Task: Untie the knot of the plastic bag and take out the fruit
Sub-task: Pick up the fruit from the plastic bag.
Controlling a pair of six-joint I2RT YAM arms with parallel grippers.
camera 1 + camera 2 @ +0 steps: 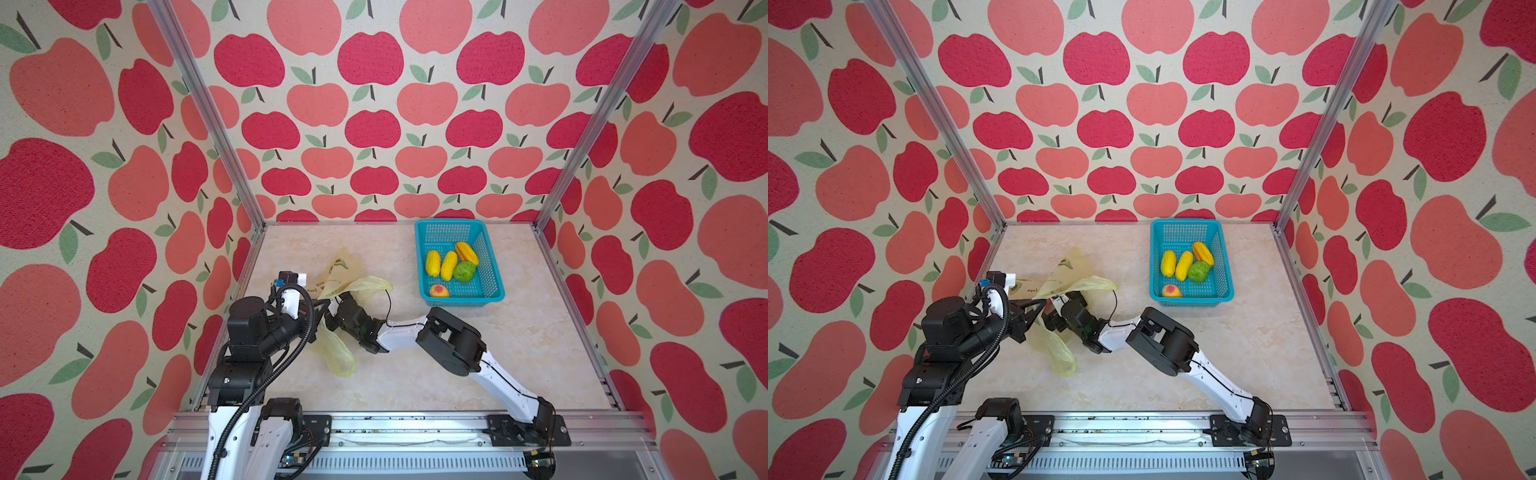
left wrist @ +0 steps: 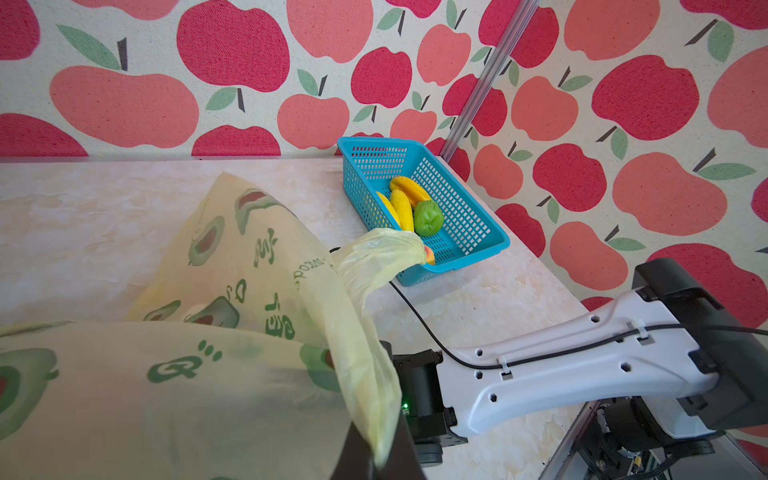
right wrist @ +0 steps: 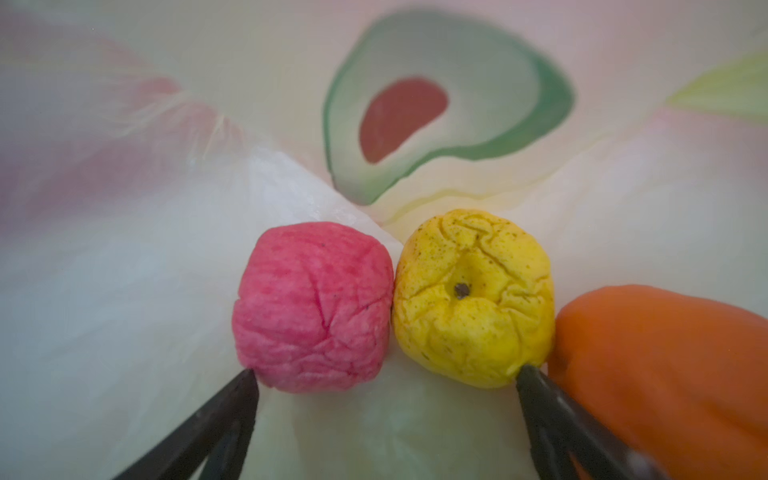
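Thin, crinkled, translucent plastic bag (image 2: 249, 270)

The plastic bag (image 1: 1096, 284) is gripped by the left gripper (image 1: 1040, 308); five pieces of fruit (image 1: 1183, 266) are laid in the teal basket (image 1: 1183, 298).

You get bright, even, diffuse light in both top views. The desk (image 1: 395, 386) carries only faint, soft-edged shadows under the right arm (image 1: 507, 380) and beside the teal basket (image 1: 461, 299). A pale sheen sits on the aluminium rail (image 1: 415, 428) at the lower edge of the frame. The wide lens slants the corner posts (image 1: 208, 116) and stretches the apple wallpaper (image 1: 62, 187) toward the frame edges.

In the left wrist view the plastic bag (image 2: 166, 395) nearest the lens is soft, while the basket and wall behind it are sharp. In the right wrist view the light comes milky through the bag film. The pink fruit (image 3: 311, 316) and yellow fruit (image 3: 469, 299) are crisp, but the avocado print (image 3: 449, 104) and orange fruit (image 3: 665, 365) are blurred.
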